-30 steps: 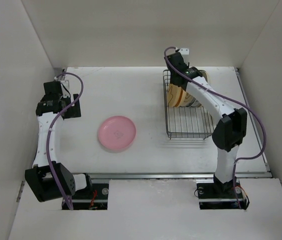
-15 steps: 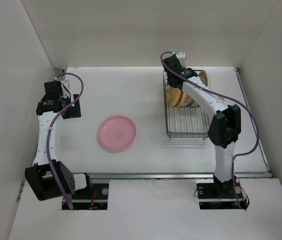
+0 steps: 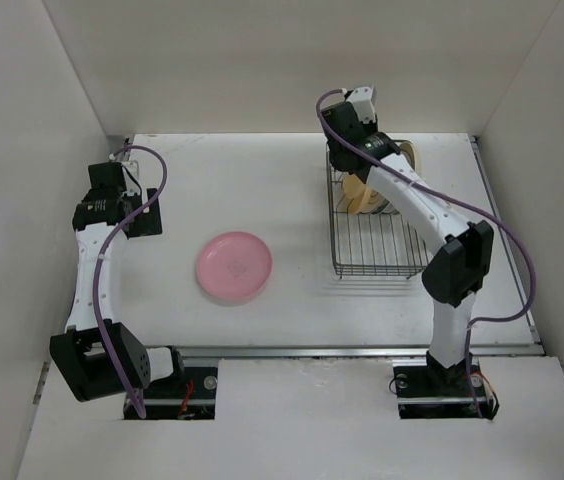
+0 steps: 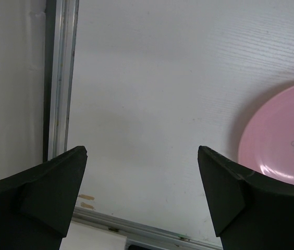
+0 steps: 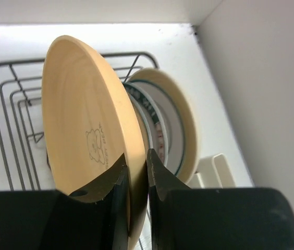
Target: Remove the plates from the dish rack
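The black wire dish rack point(image 3: 377, 245) stands at the right of the table, with plates point(image 3: 367, 197) on edge at its far end. My right gripper point(image 3: 348, 168) is over them. In the right wrist view it point(image 5: 136, 153) is shut on the rim of a yellow-orange plate point(image 5: 79, 114) with a bear print. Behind that plate stand a white plate with a dark patterned ring point(image 5: 152, 117) and a cream plate point(image 5: 184, 122). A pink plate point(image 3: 233, 267) lies flat mid-table. My left gripper point(image 3: 145, 213) is open and empty point(image 4: 143, 151); the pink plate point(image 4: 285, 138) lies to its right.
The cream cutlery cup point(image 5: 216, 169) sits on the rack's side by the right wall. The rack's wire rim point(image 5: 16, 62) runs round the plates. White walls enclose the table on three sides. A metal rail point(image 4: 61, 78) runs along the table's edge.
My right wrist has shifted toward the far wall and risen, with the yellow-orange plate in its jaws. The left arm and the pink plate have not moved.
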